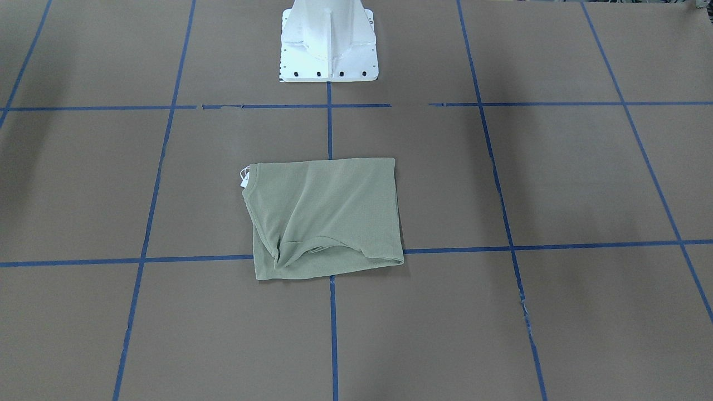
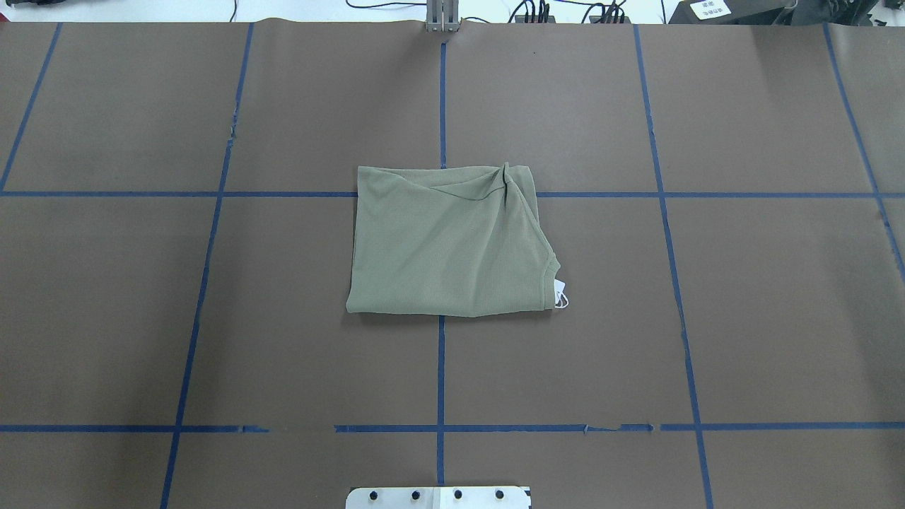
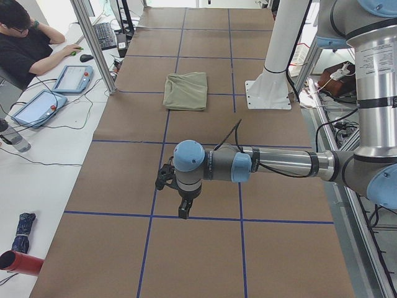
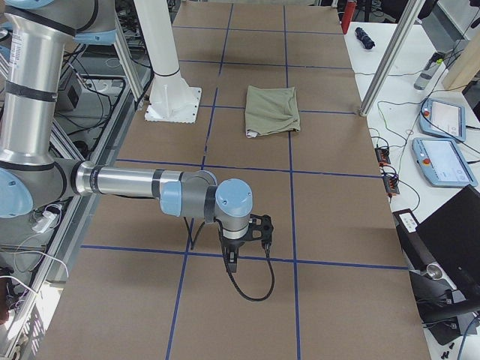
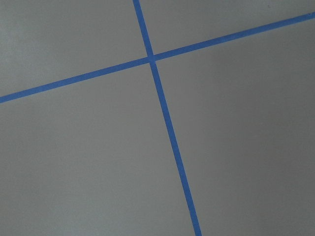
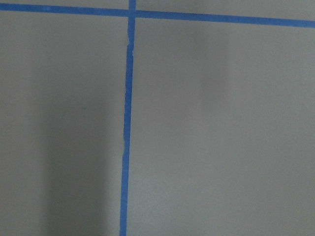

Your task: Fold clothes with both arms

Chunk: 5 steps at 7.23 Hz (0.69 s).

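The sage-green long-sleeved knit shirt (image 2: 445, 244) lies folded into a compact rectangle on the brown-papered desk (image 2: 742, 318), straight out from the white pedestal base (image 1: 328, 44). Its white hang tag (image 2: 561, 295) pokes from the collar corner nearer the base. My left end effector (image 3: 182, 208) and right end effector (image 4: 231, 259) hang over bare desk, well out to either side of the base. I cannot tell whether either is apart or together. I judge the folding nearly finished. One puckered ridge shows at the edge farthest from the base. To tidy it I should pinch both far corners together, tension evenly, and lay the cloth flat without dragging the lower layers.
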Available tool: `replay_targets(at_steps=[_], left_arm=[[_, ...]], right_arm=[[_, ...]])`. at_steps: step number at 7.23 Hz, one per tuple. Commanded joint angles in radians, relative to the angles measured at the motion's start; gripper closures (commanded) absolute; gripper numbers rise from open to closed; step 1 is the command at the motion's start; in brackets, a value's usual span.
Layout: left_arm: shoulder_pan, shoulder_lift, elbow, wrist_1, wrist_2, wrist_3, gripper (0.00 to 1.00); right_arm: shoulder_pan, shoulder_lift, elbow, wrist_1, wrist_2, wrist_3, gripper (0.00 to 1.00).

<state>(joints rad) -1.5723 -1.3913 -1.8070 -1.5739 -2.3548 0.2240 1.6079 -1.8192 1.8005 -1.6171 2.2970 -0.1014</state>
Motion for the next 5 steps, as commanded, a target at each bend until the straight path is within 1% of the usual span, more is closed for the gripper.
replay_targets(at_steps=[1, 5], left_arm=[[0.000, 0.000, 0.000, 0.000, 0.000, 0.000, 0.00], [0.000, 0.000, 0.006, 0.000, 0.000, 0.000, 0.00]], right_arm=[[0.001, 0.000, 0.003, 0.002, -0.001, 0.000, 0.00], [0.001, -0.005, -0.016, 0.000, 0.007, 0.002, 0.00]])
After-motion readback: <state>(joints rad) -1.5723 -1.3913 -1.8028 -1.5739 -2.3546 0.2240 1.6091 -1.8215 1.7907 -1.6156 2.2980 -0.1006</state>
